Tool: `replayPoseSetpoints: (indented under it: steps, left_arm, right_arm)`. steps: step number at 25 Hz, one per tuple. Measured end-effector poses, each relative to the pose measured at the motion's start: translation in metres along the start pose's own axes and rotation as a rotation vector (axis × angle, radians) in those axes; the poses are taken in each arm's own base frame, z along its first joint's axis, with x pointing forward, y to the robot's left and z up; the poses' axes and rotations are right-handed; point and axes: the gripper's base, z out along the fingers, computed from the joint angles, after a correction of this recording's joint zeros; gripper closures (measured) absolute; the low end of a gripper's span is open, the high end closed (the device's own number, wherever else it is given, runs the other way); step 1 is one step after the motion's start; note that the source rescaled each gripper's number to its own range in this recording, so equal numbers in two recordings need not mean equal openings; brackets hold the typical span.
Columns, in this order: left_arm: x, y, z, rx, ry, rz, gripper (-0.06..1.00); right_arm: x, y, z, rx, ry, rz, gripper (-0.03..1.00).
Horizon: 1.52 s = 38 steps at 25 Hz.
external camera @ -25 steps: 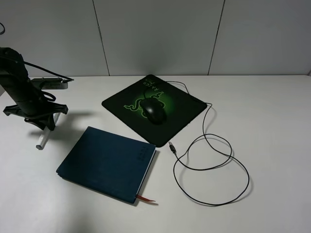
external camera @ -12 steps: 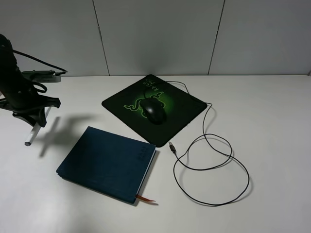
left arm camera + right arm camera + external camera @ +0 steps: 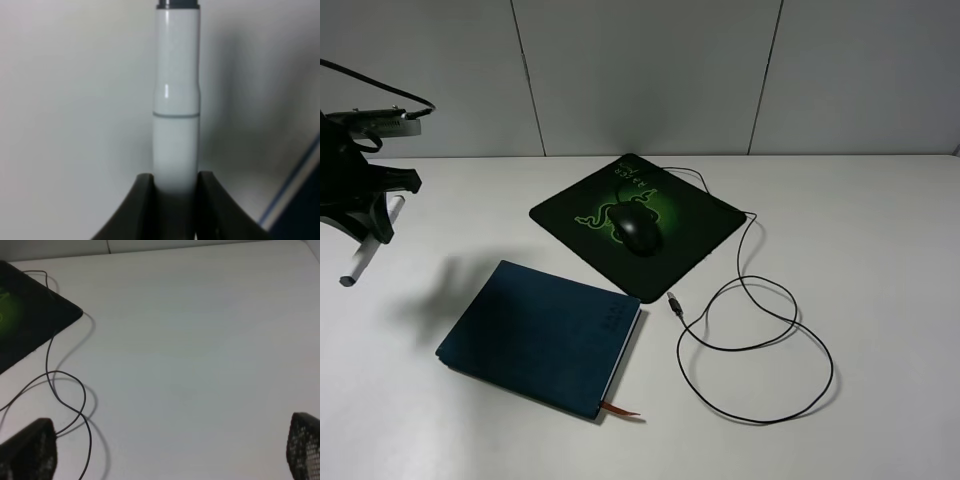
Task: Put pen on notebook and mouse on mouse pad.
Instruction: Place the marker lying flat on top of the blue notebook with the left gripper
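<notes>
"Mouse pad (image 3: 695, 250) surface?"
"Thin black square, rounded corners, green snake logo; its small text is too blurred to read. Glossy black mouse (image 3: 638, 230) sits on it, well away from the left gripper (image 3: 367, 228)."
"Notebook (image 3: 535, 335)?"
"Teal hardcover, embossed mark illegible, nearer those jaws but apart."
"Pen (image 3: 176, 125)?"
"Smooth white cylinder pinched between the left fingers (image 3: 145, 192), grey end cut off at the wrist view's edge. Right gripper (image 3: 167, 452): jaws spread wide."

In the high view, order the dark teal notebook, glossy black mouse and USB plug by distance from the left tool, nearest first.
1. Dark teal hardcover notebook, front left, nearest the left tool.
2. Glossy black mouse, centre, on the black-and-green mouse pad.
3. USB plug, right of the notebook.
</notes>
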Motion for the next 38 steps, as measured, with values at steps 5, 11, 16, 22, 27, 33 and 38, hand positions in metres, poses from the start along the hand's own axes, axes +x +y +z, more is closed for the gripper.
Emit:
replayPoseSetpoints:
  steps: [5,11,16,22,27,33,38]
  left_arm:
    - [0.007,-0.018,-0.011,0.01,0.013,0.06,0.94]
    - [0.013,-0.059,-0.012,0.022,0.015,0.182,0.94]
    - [0.02,-0.092,-0.012,0.029,-0.003,0.261,0.94]
    - [0.031,-0.126,-0.013,0.037,-0.016,0.339,0.94]
    - [0.041,-0.154,-0.015,0.054,-0.053,0.404,0.94]
    - [0.056,-0.185,0.001,0.046,-0.011,0.489,0.94]
    - [0.066,-0.205,0.025,0.019,0.058,0.534,0.94]
  right_arm:
    - [0.0,0.0,0.0,0.0,0.0,0.0,-0.03]
    - [0.0,0.0,0.0,0.0,0.0,0.0,-0.03]
    - [0.0,0.0,0.0,0.0,0.0,0.0,-0.03]
    - [0.0,0.0,0.0,0.0,0.0,0.0,-0.03]
    - [0.0,0.0,0.0,0.0,0.0,0.0,-0.03]
    - [0.0,0.0,0.0,0.0,0.0,0.0,-0.03]
    - [0.0,0.0,0.0,0.0,0.0,0.0,-0.03]
